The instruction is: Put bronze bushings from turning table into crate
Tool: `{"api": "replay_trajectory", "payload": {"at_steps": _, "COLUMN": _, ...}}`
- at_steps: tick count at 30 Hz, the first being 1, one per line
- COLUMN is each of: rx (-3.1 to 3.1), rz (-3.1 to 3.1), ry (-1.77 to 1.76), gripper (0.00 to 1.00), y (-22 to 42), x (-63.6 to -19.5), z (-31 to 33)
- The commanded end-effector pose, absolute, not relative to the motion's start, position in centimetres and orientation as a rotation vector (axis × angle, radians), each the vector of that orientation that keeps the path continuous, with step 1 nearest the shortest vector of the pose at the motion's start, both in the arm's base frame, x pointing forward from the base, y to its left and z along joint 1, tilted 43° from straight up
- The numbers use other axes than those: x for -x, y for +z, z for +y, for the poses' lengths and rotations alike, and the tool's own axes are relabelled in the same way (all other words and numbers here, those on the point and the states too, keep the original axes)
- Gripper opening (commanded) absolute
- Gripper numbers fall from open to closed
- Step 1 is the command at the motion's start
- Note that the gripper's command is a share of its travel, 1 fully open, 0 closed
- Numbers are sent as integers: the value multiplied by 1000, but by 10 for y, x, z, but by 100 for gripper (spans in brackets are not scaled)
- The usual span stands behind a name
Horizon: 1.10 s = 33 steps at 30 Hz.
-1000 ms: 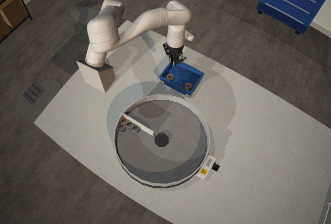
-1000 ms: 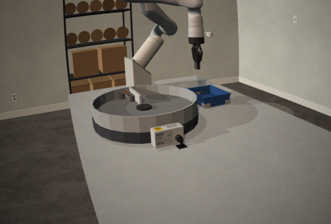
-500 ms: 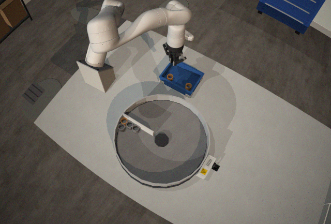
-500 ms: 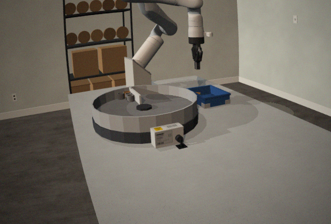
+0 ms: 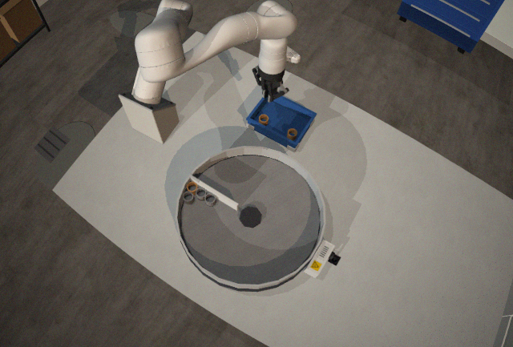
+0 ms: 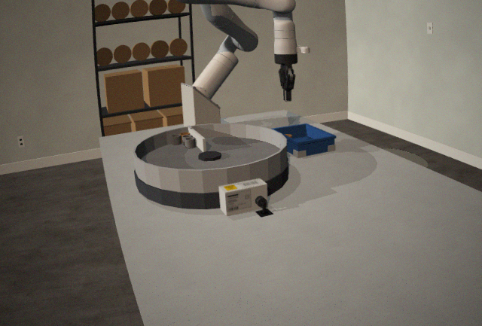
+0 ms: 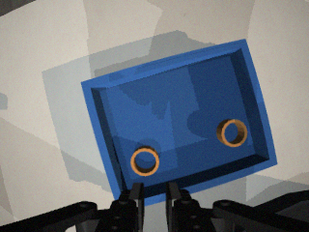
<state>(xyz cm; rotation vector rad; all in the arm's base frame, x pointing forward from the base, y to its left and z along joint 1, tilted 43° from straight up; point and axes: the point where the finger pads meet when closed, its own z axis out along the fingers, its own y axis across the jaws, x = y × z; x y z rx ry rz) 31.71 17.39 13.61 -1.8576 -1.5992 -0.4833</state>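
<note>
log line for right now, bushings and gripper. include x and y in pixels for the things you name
crate (image 5: 300, 138) (image 6: 311, 141) (image 7: 98, 140): 2 bronze | turntable (image 5: 273, 186) (image 6: 241, 153): 1 bronze, 3 steel | gripper (image 5: 275, 96) (image 6: 287, 99) (image 7: 154, 196): above crate, empty, fingers parted

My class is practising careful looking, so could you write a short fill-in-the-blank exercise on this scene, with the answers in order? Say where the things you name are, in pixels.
The crate (image 5: 271, 135) (image 6: 313, 145) (image 7: 258, 101) is coloured ____. Inside the crate, the number of bronze bushings is ____. On the turning table (image 5: 281, 194) (image 6: 194, 180), the number of steel bushings is ____. Between its fingers, the pincer (image 5: 276, 97) (image 6: 287, 99) (image 7: 154, 196) holds ____.

Missing words: blue; two; three; nothing.
</note>
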Motion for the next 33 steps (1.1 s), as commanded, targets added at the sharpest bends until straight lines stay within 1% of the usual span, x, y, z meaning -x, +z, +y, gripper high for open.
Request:
{"api": "replay_trajectory", "payload": {"at_steps": 1, "rx": 1859, "rz": -1599, "ry": -485, "gripper": 16, "y": 136, "x": -318, "z": 174}}
{"api": "replay_trajectory", "payload": {"at_steps": 27, "rx": 1859, "rz": -1599, "ry": -485, "gripper": 16, "y": 136, "x": -318, "z": 174}}
{"api": "replay_trajectory", "payload": {"at_steps": 28, "rx": 1880, "rz": -1568, "ry": -471, "gripper": 14, "y": 128, "x": -318, "z": 165}}
{"api": "replay_trajectory", "payload": {"at_steps": 32, "rx": 1963, "rz": -1443, "ry": -417, "gripper": 14, "y": 94, "x": -319, "z": 133}}
{"api": "replay_trajectory", "payload": {"at_steps": 33, "rx": 1963, "rz": -1443, "ry": -417, "gripper": 14, "y": 94, "x": -319, "z": 133}}
